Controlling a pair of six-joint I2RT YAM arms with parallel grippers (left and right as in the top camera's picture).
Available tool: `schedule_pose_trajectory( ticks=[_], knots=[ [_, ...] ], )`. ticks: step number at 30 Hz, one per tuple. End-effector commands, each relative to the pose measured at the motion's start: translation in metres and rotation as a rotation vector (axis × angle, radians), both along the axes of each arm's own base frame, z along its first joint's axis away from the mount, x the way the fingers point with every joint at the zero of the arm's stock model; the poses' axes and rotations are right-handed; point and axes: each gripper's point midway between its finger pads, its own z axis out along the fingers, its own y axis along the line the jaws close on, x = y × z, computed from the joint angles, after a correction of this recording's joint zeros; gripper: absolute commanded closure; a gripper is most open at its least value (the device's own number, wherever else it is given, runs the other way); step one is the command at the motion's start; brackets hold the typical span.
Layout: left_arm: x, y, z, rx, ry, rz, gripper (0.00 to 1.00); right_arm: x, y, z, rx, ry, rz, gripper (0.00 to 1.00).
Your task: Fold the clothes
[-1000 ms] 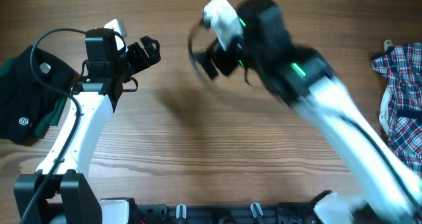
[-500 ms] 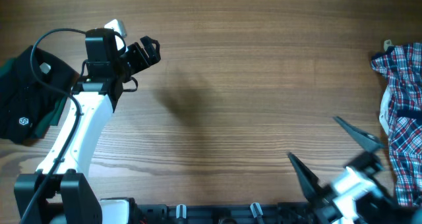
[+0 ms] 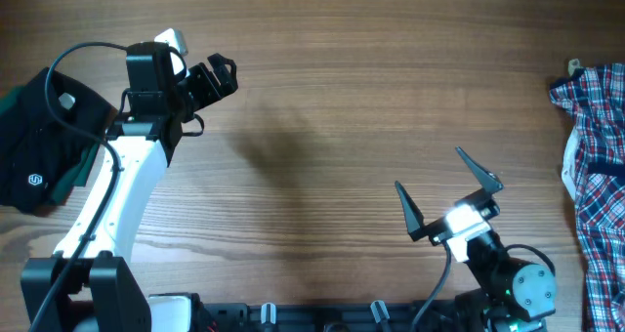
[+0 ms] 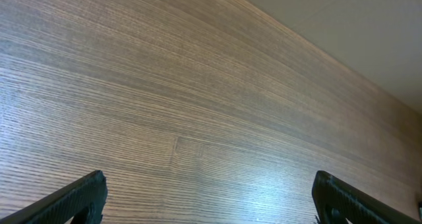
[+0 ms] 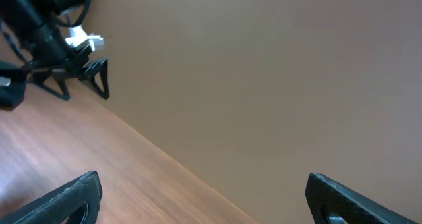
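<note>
- The right gripper (image 3: 444, 190) has swung away from the far middle of the wooden table (image 3: 342, 98). It now sits pulled back at the near edge, with its jaws spread wide and nothing between them.
- Its wrist view shows only bare wood, the left gripper and the wall past the fingertips, so no cloth is within reach of it.
- The left gripper (image 3: 213, 78) has not shifted. Its jaws are also fully released and empty, with bare tabletop beneath them.
- The black collared shirt (image 3: 39, 146) lies in a compact heap behind the left jaws, back past that arm's wrist at the table's left edge. It is well apart from both grippers, and its white chest logo (image 3: 36, 181) and neck label (image 3: 65, 102) face up.
- A dark green garment (image 3: 83, 168) peeks out along its edge.
- The plaid shirt (image 3: 591, 146) lies crumpled out to the right of the right jaws, untouched.
- Both arms are clear of the shirt, so this reads as a pause between handling steps. Whether the heap counts as neatly folded cannot be told.
</note>
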Motion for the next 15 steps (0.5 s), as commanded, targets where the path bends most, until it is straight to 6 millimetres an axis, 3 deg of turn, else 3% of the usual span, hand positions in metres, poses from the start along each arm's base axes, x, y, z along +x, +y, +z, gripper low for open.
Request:
schedule_pose_trajectory(
  ticks=[1, 6, 15],
  knots=[
    [0.000, -0.001, -0.003, -0.002, 0.005, -0.003, 0.00, 0.005, -0.014, 0.000, 0.117, 0.061, -0.037, 0.00],
    [0.000, -0.001, -0.003, -0.002, 0.005, -0.003, 0.00, 0.009, -0.022, -0.008, 0.125, 0.073, -0.072, 0.00],
    [0.000, -0.001, -0.003, -0.002, 0.006, -0.003, 0.00, 0.017, -0.020, -0.054, 0.117, 0.171, -0.072, 0.00]
  ],
)
